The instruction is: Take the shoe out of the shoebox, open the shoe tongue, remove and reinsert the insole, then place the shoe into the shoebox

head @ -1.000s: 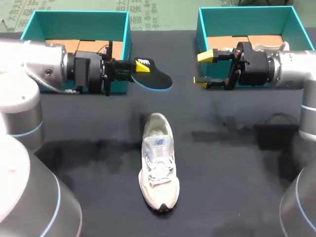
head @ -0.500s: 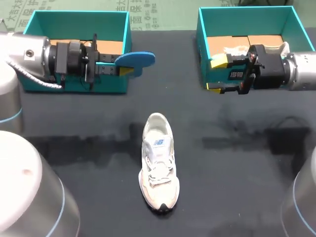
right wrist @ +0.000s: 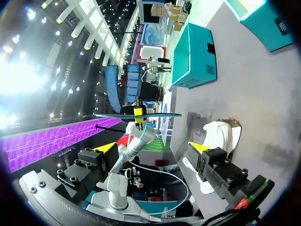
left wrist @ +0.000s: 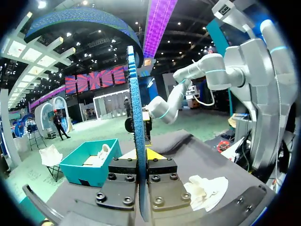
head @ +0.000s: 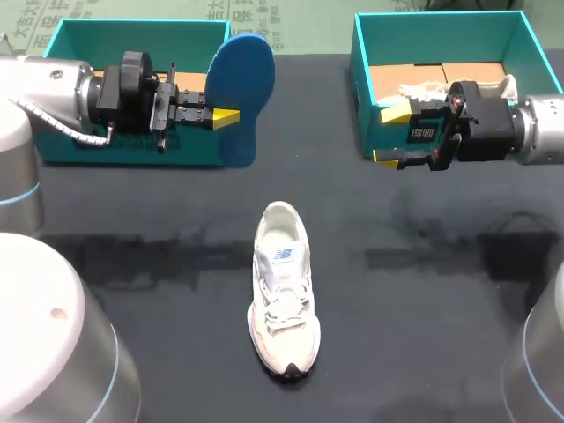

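A black table (head: 423, 291) carries three things. A pale shoe (head: 284, 291) stands on its sole near the middle, toe toward the near edge, heel toward the far one. Along the far edge sit the teal left box (head: 132, 44) and the teal right box (head: 441, 35), open-topped, well apart, neither touching the shoe

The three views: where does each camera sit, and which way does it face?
Head view: fixed above and behind, looking down on the table; both arms enter from the sides, the left gripper holding the insole, the right gripper open.
Left wrist view: on the left wrist, facing across the table; its own gripper clamps the insole edge-on.
Right wrist view: on the right wrist, facing the left gripper and insole; its own open yellow tips show.
Shared: both wrist views show the shoe and the insole.
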`<state>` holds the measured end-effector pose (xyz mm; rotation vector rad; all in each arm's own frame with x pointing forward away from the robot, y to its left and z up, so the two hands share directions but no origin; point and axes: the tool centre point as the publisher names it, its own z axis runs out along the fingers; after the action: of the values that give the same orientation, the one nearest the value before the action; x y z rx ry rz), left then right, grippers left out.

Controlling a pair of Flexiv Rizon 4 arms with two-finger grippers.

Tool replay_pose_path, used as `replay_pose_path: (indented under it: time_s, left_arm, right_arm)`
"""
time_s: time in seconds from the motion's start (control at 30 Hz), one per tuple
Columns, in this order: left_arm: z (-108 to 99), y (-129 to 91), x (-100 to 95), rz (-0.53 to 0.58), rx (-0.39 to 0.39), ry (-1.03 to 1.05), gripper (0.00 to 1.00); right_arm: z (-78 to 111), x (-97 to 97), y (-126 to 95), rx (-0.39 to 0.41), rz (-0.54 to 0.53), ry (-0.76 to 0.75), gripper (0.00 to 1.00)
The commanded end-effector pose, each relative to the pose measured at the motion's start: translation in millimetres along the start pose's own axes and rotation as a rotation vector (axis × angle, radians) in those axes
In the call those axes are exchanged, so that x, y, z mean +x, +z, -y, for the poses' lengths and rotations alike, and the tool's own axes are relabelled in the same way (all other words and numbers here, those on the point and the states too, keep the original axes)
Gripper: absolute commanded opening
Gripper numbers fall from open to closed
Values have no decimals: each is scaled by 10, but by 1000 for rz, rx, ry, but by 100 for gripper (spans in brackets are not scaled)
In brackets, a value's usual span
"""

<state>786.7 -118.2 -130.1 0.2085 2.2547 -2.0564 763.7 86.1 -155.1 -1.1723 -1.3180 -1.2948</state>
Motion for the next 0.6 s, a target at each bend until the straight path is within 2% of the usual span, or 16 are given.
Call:
replay_pose_path:
  time_s: [0.03, 0.2, 0.37, 0.43, 0.6]
  left_arm:
    - [-32, -16, 10, 45, 97, -838, 0]
    - [-36, -7, 121, -1, 99, -1087, 0]
    - [-94, 28, 225, -99, 147, -1361, 0]
    - [-79, 39, 290, -110, 133, -1375, 0]
    - [-79, 39, 290, -110, 133, -1375, 0]
  right_arm:
    - [57, 54, 31, 37, 36, -22, 100]
    - [140, 69, 53, 51, 73, -48, 100]
    - [183, 85, 84, 56, 87, -72, 100]
    - [201, 94, 97, 60, 91, -82, 100]
    - [253, 108, 165, 78, 75, -97, 100]
